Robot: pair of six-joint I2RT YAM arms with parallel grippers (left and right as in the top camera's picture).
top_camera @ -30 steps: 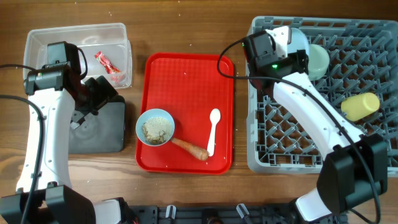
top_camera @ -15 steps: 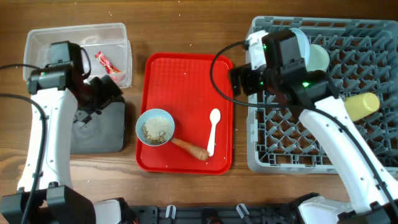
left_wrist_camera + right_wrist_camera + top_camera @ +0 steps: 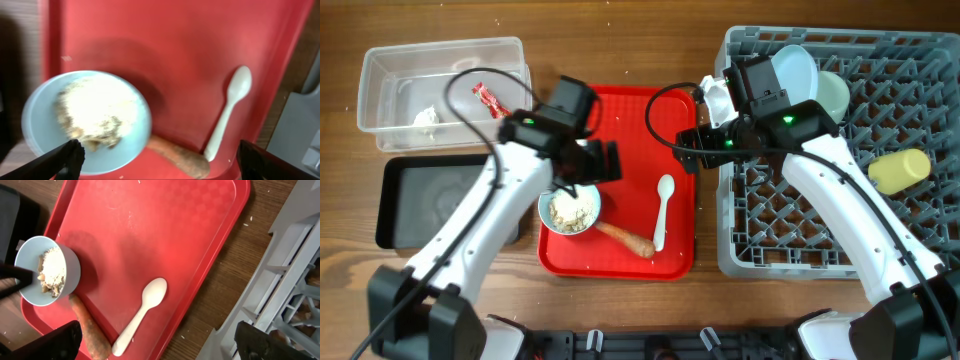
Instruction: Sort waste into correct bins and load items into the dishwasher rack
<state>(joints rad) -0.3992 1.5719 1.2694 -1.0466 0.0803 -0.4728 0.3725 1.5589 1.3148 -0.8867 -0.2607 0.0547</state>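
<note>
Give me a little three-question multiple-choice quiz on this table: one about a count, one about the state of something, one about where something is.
1. How many dishes sit in the grey rack? A one; B three; C six.
2. The blue bowl is: A holding food crumbs; B empty; C upside down.
3. Where does the white spoon lie? A in the grey rack; B in the blue bowl; C on the red tray.

Answers:
1 B, a plate, a green bowl and a yellow cup are there.
2 A, it stands upright with pale crumbs inside.
3 C, it lies flat on the tray beside the carrot piece.
</note>
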